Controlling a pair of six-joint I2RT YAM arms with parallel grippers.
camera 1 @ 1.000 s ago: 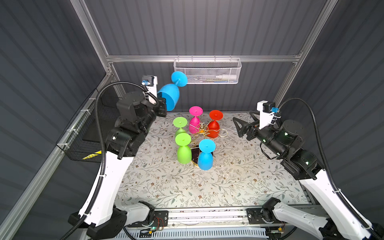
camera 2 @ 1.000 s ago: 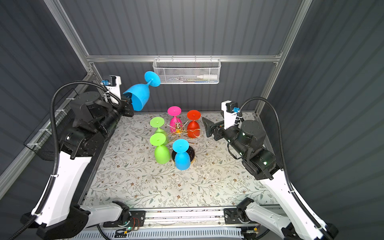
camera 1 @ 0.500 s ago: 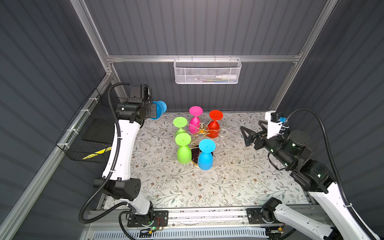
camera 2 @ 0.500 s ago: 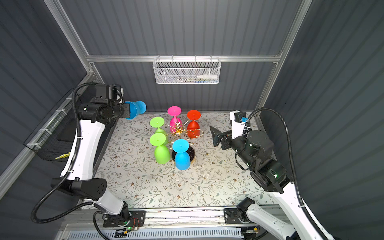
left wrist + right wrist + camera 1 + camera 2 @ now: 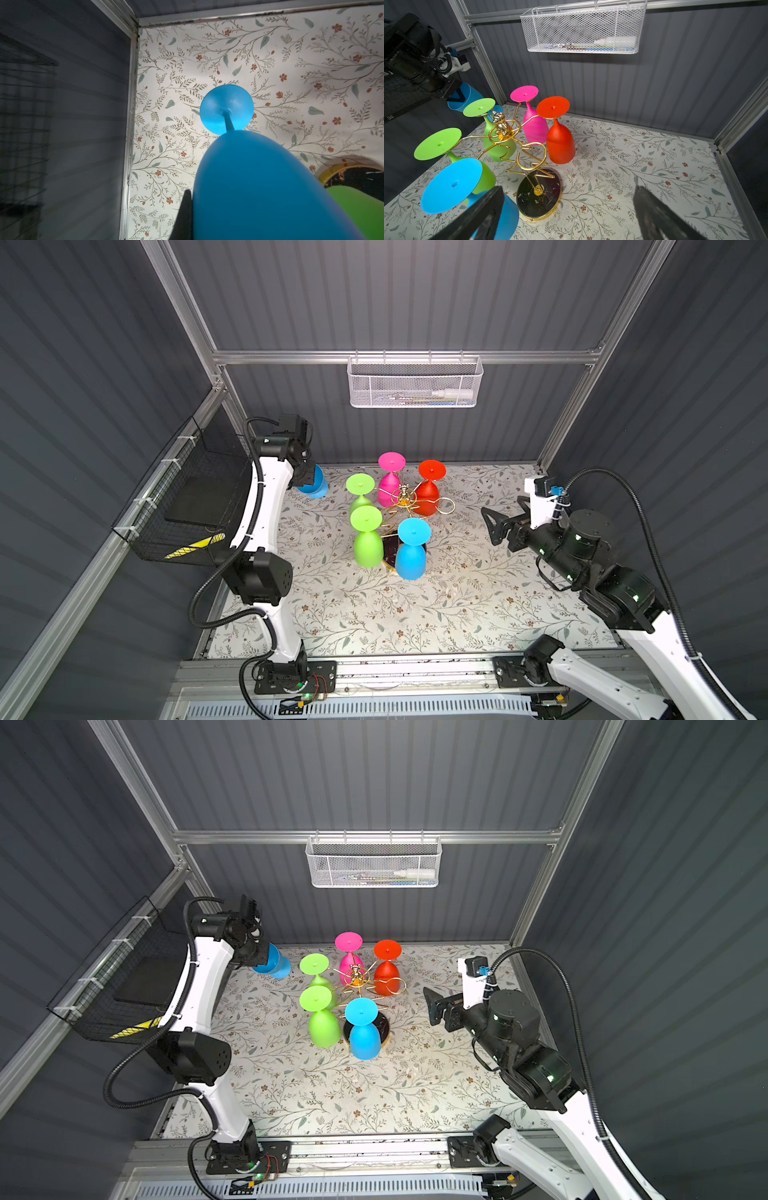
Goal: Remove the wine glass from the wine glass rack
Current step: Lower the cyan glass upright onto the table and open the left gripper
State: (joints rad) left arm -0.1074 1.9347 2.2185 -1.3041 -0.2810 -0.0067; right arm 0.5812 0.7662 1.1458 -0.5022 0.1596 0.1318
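The gold wire wine glass rack [image 5: 404,502] stands mid-table on its round black base [image 5: 538,193]. Pink [image 5: 390,489], red [image 5: 428,499], two green [image 5: 368,545] and one blue wine glass [image 5: 410,558] hang bowl down from it. Off the rack, another blue wine glass [image 5: 315,486] is in the back left corner, foot [image 5: 226,108] toward the table. My left gripper [image 5: 307,479] is shut on its rim; one finger [image 5: 186,212] shows beside the bowl [image 5: 259,187]. My right gripper [image 5: 492,522] stands open and empty to the right of the rack.
A white mesh basket [image 5: 413,383] hangs on the back wall above the rack. A black wire basket [image 5: 187,506] hangs on the left wall, close behind my left arm. The back left corner post [image 5: 129,124] is near the held glass.
My left arm has swung the blue glass down from high up into the back left corner and turned it foot down. My right arm has drawn back to the right, away from the rack.
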